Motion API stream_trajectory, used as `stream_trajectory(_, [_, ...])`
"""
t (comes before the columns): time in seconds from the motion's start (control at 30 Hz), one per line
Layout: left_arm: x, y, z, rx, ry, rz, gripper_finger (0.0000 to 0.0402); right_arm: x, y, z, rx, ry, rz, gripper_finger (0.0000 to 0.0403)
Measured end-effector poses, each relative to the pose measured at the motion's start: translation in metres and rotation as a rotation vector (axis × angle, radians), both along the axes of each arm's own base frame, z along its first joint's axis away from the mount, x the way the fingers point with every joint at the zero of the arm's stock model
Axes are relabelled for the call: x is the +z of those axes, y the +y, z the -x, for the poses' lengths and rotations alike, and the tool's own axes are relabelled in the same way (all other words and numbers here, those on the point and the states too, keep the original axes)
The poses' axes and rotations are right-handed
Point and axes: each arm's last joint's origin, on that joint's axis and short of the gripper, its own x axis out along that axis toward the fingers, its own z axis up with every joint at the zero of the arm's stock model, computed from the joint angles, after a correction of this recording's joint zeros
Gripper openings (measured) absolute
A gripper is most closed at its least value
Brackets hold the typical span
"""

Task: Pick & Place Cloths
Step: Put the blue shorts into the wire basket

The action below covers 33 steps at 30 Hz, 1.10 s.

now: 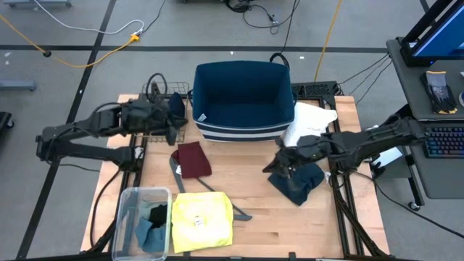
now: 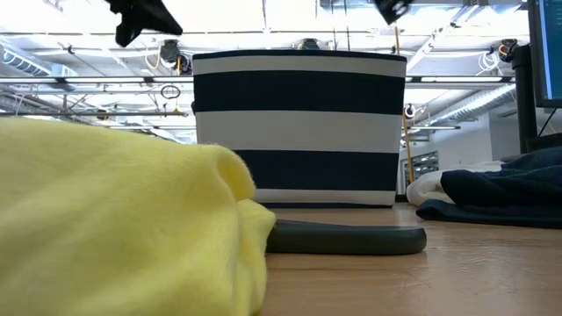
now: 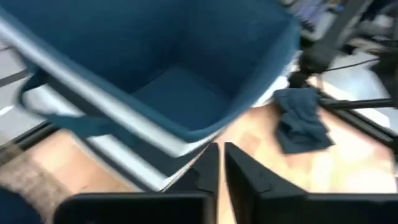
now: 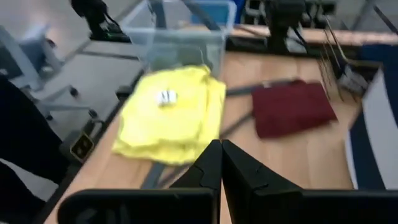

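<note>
Clenched, empty right claw well above navy cloth; left claw clenched.

Soft yellow T-shirt, wooden table

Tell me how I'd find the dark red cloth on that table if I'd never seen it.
Start at the big navy fabric bin with white stripes at the back of the wooden table. Just in front of its left corner lies the folded maroon cloth, partly on a dark grey hanger. It is the only red piece, and the yellow T-shirt lies nearer the front edge.
</note>
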Motion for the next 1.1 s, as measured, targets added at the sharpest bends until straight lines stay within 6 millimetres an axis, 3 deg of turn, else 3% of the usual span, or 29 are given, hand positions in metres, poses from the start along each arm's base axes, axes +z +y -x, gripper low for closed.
stream_trajectory(0.23, [0.01, -0.022, -0.008, -0.127, -0.106, -0.029, 0.0005, -0.005, 0.012, 0.045, -0.101, 0.226, -0.01, 0.0])
stream_trajectory(0.47, [0.014, -0.036, -0.015, -0.226, -0.206, -0.061, 0.0008, -0.02, 0.015, 0.069, -0.246, 0.505, -0.135, 0.0])
stream_trajectory(0.87, [0.016, -0.044, -0.016, -0.268, -0.254, -0.052, 0.0003, -0.047, 0.02, 0.064, -0.241, 0.797, -0.044, 0.0001])
stream_trajectory(1.1, [0.016, -0.044, -0.016, -0.271, -0.253, -0.059, 0.0015, -0.048, 0.014, 0.064, -0.229, 0.818, -0.039, 0.006])
